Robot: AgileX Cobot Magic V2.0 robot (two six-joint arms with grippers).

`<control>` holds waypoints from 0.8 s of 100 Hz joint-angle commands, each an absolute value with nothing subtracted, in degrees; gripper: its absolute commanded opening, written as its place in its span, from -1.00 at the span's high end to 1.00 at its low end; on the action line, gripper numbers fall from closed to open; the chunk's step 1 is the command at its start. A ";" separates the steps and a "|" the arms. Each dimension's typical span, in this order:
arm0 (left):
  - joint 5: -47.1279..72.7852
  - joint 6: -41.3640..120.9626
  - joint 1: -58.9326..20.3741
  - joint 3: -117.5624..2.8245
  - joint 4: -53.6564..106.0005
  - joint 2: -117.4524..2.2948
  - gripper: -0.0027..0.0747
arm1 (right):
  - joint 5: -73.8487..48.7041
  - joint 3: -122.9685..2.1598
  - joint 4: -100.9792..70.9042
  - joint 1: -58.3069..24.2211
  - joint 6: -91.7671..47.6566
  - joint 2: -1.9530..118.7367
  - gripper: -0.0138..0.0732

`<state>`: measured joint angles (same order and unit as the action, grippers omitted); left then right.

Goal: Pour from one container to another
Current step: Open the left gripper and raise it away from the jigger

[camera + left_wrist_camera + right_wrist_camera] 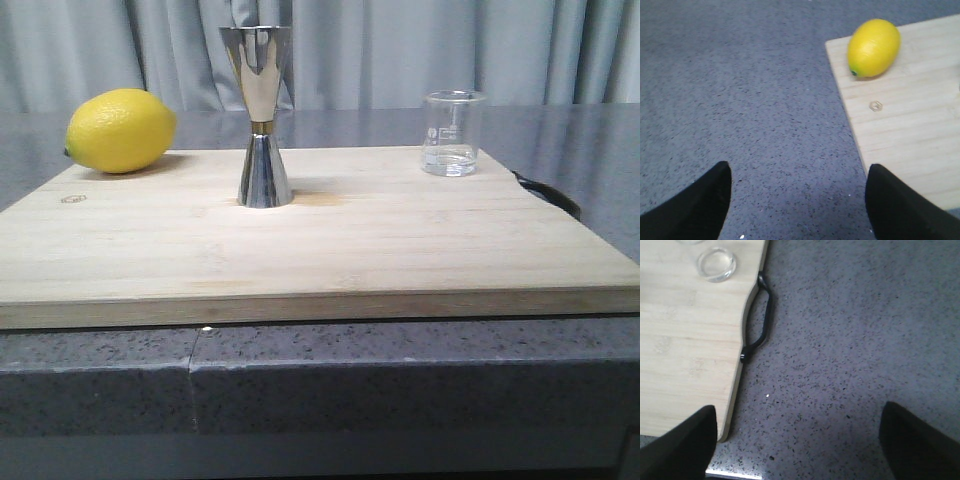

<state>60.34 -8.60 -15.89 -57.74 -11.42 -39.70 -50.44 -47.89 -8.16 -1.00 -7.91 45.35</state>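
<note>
- Three things on the bamboo board (pixel 330 250) in the front view: clear glass beaker (pixel 452 133) upright near the far right corner, a little clear liquid apparently in its bottom, faint printed marks on its wall; steel jigger (pixel 262 116) upright near the middle, hourglass-shaped, mirror-bright, thin brass band at the waist; lemon (pixel 120 130) at the far left corner, matte yellow, lying on its side. Beaker and jigger well apart, probably set so to leave room for a side grasp on either (a judgement, not a thing seen). No arm in this view; nothing lifted, pouring not yet begun.
- Left wrist view: left end effector (pixel 799 200) open, two black fingers (pixel 695 202) spread wide with only speckled grey table (pixel 740 90) between them, gripping nothing. Pale, fine-grained board corner and the lemon beyond; a small ring-shaped mark stamped in the wood near the lemon. Neither beaker nor jigger here.
- Right wrist view: right end effector (pixel 797 440) likewise open and empty, dark fingers apart over the table, just off the board's right edge. Black curved handle (pixel 760 320) fixed to that edge (smooth, thin, bowed outward). Beaker (pixel 716 263) seen from above as a clear round rim, near the board's edge beyond the handle; closer to this arm than to the other, hence the likelier one to fetch it.
- Glass likely slick and light; a firm grip around the wall likely called for before tipping the lip over the jigger's narrow mouth.
</note>
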 commanded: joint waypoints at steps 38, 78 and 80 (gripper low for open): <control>47.95 -15.41 -16.35 -49.58 -15.73 -33.51 -0.27 | -42.21 -47.73 -7.94 0.22 -7.51 36.99 -0.19; 44.58 -15.41 -16.35 -47.96 -15.20 -33.51 0.71 | -41.71 -47.73 -7.94 0.22 -7.51 36.99 0.84; 44.29 -15.41 -16.35 -47.87 -15.20 -33.51 0.74 | -41.28 -47.73 -7.94 0.22 -7.51 36.99 0.84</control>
<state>49.45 -14.66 -15.89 -46.72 -14.91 -33.41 -46.26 -46.57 -8.05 -0.24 -7.65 37.14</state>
